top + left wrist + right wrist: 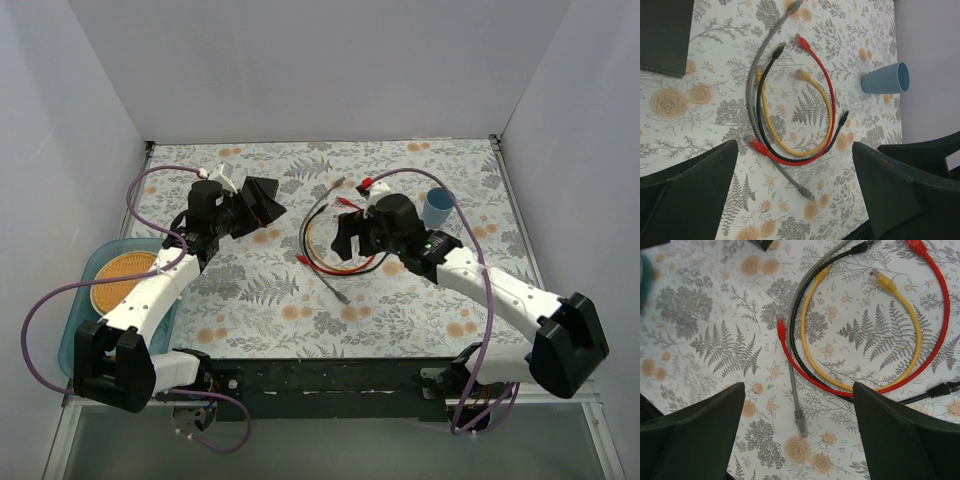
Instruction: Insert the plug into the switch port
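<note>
Clearly flat and matte-black, the switch box (pixel 664 35) shows a plain top.

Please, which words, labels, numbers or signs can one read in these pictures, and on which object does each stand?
None can be read.
The black box has a plain top.
The blue cup bears no print.
A small green mark on the right arm is too small to read.

The tablecloth (pixel 400 300) is white, printed with grey ferns and orange blossoms. There are a red cable (pixel 781 332), a yellow cable (pixel 885 282), a black cable (pixel 940 389) and a grey cable (pixel 799 415). The cup (pixel 885 80) is light blue, the box (pixel 662 35) plain matte black. The tray (pixel 88 262) is teal; the disc (pixel 122 280) looks orange, perhaps woven.
</note>
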Available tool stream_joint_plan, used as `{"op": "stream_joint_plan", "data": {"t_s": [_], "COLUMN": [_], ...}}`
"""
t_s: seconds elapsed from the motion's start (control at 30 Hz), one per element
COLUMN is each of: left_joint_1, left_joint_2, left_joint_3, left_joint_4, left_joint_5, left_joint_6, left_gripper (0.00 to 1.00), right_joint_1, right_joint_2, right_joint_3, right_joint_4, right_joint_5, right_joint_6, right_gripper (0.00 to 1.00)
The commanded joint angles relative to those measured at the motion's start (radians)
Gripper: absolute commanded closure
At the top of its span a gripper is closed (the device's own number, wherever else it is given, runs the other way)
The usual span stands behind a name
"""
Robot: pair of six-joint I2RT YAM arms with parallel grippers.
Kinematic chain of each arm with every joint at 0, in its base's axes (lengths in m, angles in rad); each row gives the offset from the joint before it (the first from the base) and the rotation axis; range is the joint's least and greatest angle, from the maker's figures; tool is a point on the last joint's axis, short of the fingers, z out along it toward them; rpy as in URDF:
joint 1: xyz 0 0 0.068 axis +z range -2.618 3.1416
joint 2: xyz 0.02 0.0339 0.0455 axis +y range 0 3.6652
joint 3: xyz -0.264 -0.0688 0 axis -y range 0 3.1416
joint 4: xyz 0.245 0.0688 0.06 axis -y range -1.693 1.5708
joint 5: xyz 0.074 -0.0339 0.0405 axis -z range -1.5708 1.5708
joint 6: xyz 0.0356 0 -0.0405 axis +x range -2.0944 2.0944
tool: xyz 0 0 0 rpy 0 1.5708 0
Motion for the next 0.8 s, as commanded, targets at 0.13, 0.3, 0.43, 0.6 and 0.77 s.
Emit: {"op": "stream_joint_plan", "data": {"t_s": [0.13,0.3,0.43,0.6,0.77], "left_joint_1": [0.007,0.007,0.005,0.007,0.008], "left_joint_2": [-0.050,-0.002,0.042,0.094,0.102], "left_joint_3": [0.039,0.068,0.085,0.174,0.160], "left_joint_4": [-0.076,-0.107,-0.098,-0.202,-0.197], "left_joint_5": [-0.131,-0.120,-0.138,-0.266,-0.222], "left_joint_6": [0.059,0.114,0.068,0.013,0.051], "left_gripper": [0.02,0.02,0.02,0.02,0.02], "right_joint_1": [0.145,0.156,0.156,0.150,0.121], "right_joint_2": [0.165,0.276,0.373,0.510,0.606], "right_joint_3": [0.136,0.184,0.250,0.423,0.541], "right_joint_4": [-0.050,-0.049,-0.020,-0.078,-0.057], "right_joint_5": [0.210,0.192,0.173,0.218,0.129], "right_joint_6": [-0.085,-0.074,-0.069,-0.032,-0.016], "right_gripper": [0.09,0.19,0.25,0.35,0.39]}}
